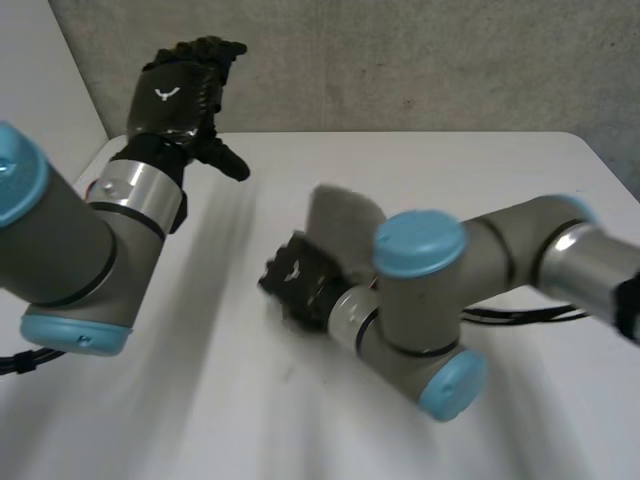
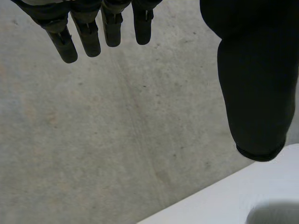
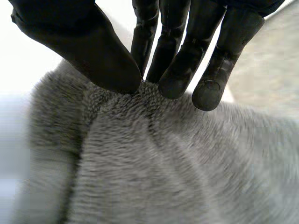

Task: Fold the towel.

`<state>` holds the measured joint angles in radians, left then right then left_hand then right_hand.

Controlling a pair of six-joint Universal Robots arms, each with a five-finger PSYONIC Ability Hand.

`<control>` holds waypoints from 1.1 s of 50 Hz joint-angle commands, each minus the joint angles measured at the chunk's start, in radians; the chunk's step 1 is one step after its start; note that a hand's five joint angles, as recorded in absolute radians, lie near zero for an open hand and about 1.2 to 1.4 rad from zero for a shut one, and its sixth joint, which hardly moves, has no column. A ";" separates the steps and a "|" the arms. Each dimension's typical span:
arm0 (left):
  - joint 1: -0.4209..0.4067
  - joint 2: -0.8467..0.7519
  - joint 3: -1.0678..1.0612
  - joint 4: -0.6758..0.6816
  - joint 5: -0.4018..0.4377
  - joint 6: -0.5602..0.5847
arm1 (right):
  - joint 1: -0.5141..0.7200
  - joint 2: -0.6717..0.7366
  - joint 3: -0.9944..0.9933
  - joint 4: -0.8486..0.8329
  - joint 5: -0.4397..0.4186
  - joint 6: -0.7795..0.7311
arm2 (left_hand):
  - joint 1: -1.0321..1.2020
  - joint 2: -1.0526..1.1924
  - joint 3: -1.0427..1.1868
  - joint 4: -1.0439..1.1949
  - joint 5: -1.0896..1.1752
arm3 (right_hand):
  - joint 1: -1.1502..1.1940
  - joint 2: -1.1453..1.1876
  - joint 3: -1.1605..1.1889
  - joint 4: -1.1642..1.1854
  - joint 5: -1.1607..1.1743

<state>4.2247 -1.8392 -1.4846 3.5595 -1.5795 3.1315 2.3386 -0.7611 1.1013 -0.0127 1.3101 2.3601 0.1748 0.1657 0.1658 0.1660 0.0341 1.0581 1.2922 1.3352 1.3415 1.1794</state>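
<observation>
White table (image 1: 200,400) against a grey wall. One grey towel (image 3: 163,163), bunched at the fingertips of the right hand (image 3: 93,51), a ridge pinched between thumb and fingers. Left hand (image 1: 180,95) up high, well apart from it, fingers relaxed, holding nothing. Right hand plainly nearer. Long axis unreadable while bunched. Two hands in all.

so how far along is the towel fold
Done: the right hand pinches a ridge of the towel between thumb and fingers. In hand: the towel looks bunched and partly raised off the table. Left: no flat fold shows yet, and the left hand is raised, open, holding nothing.
</observation>
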 commanded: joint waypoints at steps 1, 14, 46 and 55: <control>-0.020 -0.070 0.050 -0.022 -0.033 -0.050 | 0.010 -0.050 0.037 0.017 0.029 0.094 | 0.000 0.009 0.009 0.009 -0.034 | -0.754 -0.988 -1.031 -1.037 -1.049; -0.067 -0.161 0.098 -0.071 -0.037 -0.085 | -0.196 -0.386 0.367 -0.055 0.090 0.473 | 0.000 0.009 0.009 0.009 -0.034 | -0.884 -1.118 -1.161 -1.167 -1.179; -0.155 -0.525 0.129 -0.073 -0.034 -0.071 | -0.294 -0.038 0.138 -0.030 -0.022 0.817 | 0.000 0.009 0.009 0.009 -0.034 | -0.884 -1.118 -1.161 -1.167 -1.179; -0.147 -0.376 0.138 -0.148 -0.034 -0.071 | -0.301 -0.169 0.129 0.043 -0.017 0.795 | 0.000 0.009 0.009 0.009 -0.034 | -0.884 -1.118 -1.161 -1.167 -1.179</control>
<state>4.0714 -2.3226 -1.3590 3.4734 -1.6132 3.0610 2.0457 -0.8146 1.2301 -0.0224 1.2856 3.1767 0.1748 0.1655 0.1657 0.1656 0.0293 0.2343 0.2488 0.2376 0.2607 0.0614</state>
